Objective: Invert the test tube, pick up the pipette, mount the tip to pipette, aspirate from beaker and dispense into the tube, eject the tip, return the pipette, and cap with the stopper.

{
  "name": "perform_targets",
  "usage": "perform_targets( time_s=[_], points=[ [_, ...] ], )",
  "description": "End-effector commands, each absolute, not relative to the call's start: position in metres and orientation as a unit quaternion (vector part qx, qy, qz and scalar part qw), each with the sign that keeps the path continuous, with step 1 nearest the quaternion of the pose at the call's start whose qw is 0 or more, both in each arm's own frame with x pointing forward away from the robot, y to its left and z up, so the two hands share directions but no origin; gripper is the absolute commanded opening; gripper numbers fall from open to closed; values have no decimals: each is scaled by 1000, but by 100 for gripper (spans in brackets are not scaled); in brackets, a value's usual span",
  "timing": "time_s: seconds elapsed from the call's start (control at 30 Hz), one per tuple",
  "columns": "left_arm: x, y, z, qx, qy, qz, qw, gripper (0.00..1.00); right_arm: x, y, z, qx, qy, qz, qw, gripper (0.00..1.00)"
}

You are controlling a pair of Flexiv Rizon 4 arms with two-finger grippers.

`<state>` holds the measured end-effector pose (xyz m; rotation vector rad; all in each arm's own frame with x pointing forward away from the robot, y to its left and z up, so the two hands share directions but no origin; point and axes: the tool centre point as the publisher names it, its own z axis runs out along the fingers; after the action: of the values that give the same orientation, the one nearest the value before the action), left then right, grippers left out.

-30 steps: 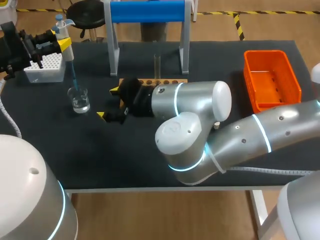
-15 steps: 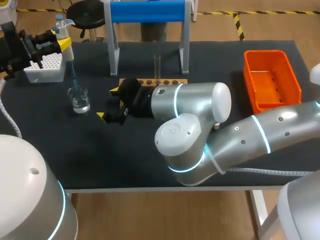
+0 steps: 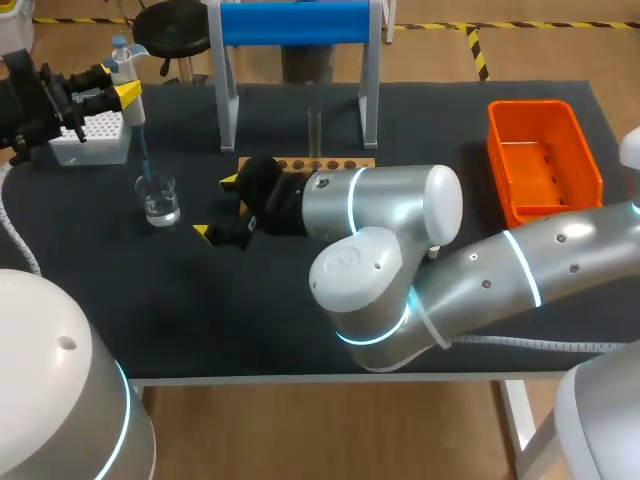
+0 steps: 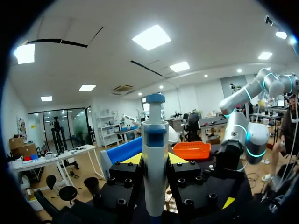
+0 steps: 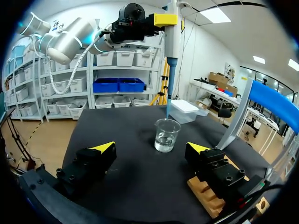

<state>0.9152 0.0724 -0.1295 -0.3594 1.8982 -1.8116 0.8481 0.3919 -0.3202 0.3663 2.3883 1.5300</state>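
The left tool is clamping the pipette upright, its tip hanging straight down at the mouth of the beaker. The right tool is hovering wide open, empty — the tube is standing in the rack beside it.

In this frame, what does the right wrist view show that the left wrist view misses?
Only the right wrist view shows the beaker of liquid, the blue pipette tip hanging at its mouth, the white tip box and the open right claw. Only the left wrist view shows the orange bin and the right arm. Both show the left claw shut on the pipette, and the blue bar.
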Motion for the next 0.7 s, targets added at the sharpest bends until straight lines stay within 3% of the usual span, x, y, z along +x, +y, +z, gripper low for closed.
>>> perform_targets(
  time_s=[0.03,0.7],
  points=[
    [923,74,-138,-126,694,-666,244,0,847,394,-322,128,826,530,142,100],
    [931,73,-179,-130,690,-672,234,0,847,394,-322,128,826,530,142,100]
  ],
)
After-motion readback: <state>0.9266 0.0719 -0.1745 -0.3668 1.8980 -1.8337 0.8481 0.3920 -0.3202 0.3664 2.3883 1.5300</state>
